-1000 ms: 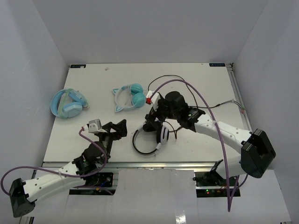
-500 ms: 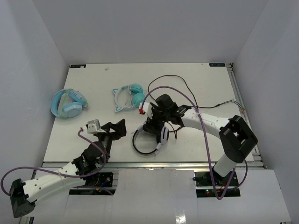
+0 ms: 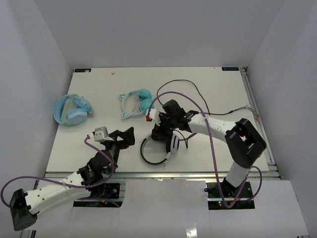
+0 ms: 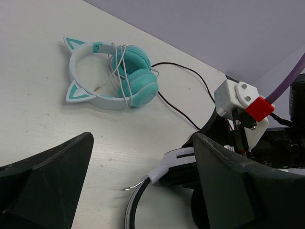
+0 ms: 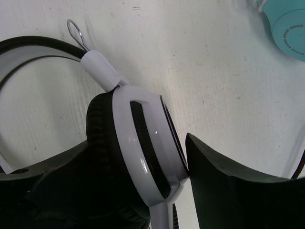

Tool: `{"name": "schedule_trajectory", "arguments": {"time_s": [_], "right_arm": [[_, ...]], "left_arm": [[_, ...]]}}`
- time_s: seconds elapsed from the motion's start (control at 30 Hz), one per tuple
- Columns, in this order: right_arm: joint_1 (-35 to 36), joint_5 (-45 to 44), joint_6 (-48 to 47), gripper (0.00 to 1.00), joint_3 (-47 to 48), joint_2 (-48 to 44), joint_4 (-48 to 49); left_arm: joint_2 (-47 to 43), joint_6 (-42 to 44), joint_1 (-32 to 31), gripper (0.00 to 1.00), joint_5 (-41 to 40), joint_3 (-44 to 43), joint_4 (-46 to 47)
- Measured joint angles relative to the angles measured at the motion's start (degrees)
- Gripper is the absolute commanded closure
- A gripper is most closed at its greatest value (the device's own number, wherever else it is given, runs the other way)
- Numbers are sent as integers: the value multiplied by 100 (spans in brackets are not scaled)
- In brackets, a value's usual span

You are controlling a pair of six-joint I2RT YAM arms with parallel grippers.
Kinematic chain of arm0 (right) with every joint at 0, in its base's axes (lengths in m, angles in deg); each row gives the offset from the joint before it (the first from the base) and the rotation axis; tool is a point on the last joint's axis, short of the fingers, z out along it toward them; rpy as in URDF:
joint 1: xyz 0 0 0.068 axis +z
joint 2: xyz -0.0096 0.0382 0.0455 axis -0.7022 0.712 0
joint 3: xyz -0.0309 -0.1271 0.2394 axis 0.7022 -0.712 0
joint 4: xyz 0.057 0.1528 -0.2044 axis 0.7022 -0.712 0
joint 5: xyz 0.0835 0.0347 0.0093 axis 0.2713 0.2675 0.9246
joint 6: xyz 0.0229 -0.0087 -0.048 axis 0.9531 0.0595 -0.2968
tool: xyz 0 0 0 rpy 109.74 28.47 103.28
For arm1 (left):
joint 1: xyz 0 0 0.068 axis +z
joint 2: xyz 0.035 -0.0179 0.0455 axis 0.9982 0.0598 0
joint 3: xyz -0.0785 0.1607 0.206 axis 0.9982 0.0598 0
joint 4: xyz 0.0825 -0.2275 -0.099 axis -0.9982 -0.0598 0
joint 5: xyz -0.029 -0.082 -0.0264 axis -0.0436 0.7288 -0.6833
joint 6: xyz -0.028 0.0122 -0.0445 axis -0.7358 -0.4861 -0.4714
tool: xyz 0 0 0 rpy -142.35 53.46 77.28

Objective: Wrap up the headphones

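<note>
The black-and-white headphones (image 3: 159, 148) lie at the table's front centre, their thin headband curving toward the near edge. My right gripper (image 3: 162, 132) is closing on their stacked earcups; the right wrist view shows a white earcup (image 5: 143, 148) with its black pad between the two fingers. The long black cable (image 3: 195, 91) loops loosely toward the back and off to the right, and it also shows in the left wrist view (image 4: 176, 105). My left gripper (image 3: 124, 137) is open and empty just left of the headband (image 4: 133, 205).
Teal cat-ear headphones (image 3: 136, 103), with their own cord wrapped round them (image 4: 119, 76), lie behind the work spot. Chunky light-blue headphones (image 3: 73, 110) lie at the left. White walls close in the table on three sides.
</note>
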Motion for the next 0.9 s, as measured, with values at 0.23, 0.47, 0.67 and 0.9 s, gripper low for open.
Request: {"name": "schedule_trajectory", "arguments": {"time_s": [0.23,0.47,0.67,0.9], "right_arm": [[-7,-290,-45,66,0,0,-6],[37,-828,318,92,-1,-28,-16],[27,-1541,1069,92,-159,-627,-258],[29,-2565,2363,92,-373,-1901,-531]], "left_arm": [[-1,0,0,4,2,0,1],[-1,4,0,5,28,0,0],[310,41,2,7,461,-148,-200],[1152,-103,4,8,1055,-1069,-902]]}}
